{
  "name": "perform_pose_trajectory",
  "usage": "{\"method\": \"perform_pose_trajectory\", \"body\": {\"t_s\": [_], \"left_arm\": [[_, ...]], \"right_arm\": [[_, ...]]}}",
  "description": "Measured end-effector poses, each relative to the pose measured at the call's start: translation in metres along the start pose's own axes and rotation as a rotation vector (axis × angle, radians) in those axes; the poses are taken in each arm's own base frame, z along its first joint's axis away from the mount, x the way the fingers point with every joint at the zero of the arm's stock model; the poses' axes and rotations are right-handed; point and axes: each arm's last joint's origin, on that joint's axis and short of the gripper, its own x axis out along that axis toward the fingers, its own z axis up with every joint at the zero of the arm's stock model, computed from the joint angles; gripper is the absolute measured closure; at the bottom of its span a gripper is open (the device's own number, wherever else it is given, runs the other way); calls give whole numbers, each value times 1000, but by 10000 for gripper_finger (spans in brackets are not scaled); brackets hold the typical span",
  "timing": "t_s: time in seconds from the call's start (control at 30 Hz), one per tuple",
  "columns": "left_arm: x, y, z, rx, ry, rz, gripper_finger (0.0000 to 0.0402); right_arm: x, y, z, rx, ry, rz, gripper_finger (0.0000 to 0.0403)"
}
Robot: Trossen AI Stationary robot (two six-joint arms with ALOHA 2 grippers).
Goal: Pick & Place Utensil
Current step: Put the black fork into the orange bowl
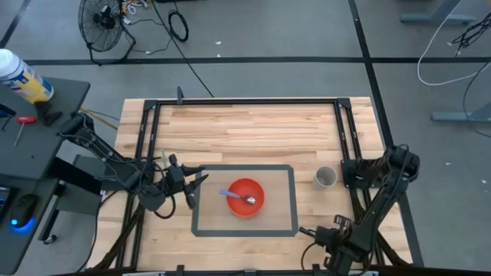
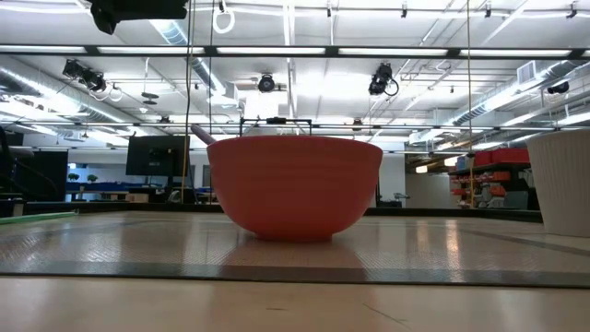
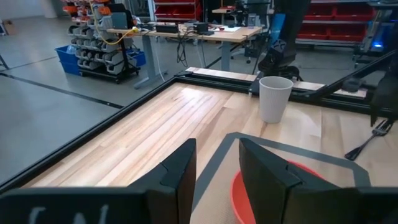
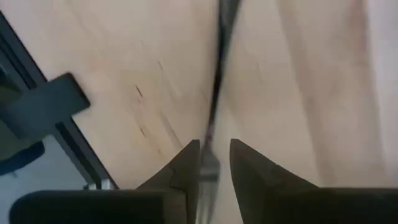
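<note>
A red bowl (image 1: pixel 245 197) (image 2: pixel 295 184) (image 3: pixel 311 169) stands inside a grey taped rectangle (image 1: pixel 244 167) and holds a spoon (image 1: pixel 239 197) with a blue handle. My left gripper (image 1: pixel 196 184) (image 3: pixel 217 180) hovers open and empty just left of the bowl's rim. My right gripper (image 1: pixel 305 231) (image 4: pixel 214 168) is low over the table's near right part, right of the rectangle, part open and empty above a dark fork (image 3: pixel 365 142) (image 4: pixel 216 112). A white cup (image 1: pixel 326 177) (image 3: pixel 274 98) stands upright right of the rectangle. My right gripper has the fork's wider end (image 4: pixel 211 163) below its two fingers, which come down from above. The handle (image 4: pixel 217 74) runs straight away from the fingers. In the left wrist view the fork lies flat on the tabletop.
Black frame rails (image 1: pixel 245 101) run along the table's far, left and right edges. The far half of the wooden top (image 1: pixel 245 130) is bare. Beyond the table, a fan and cables lie on the floor, and a side table with a spray can stands at left.
</note>
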Motion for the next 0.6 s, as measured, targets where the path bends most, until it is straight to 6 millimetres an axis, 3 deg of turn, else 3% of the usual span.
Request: {"method": "perform_pose_trajectory", "body": {"t_s": [0.6], "left_arm": [[0, 0, 0, 2, 1, 0, 275]], "right_arm": [[25, -7, 2, 44, -66, 38, 314]]}}
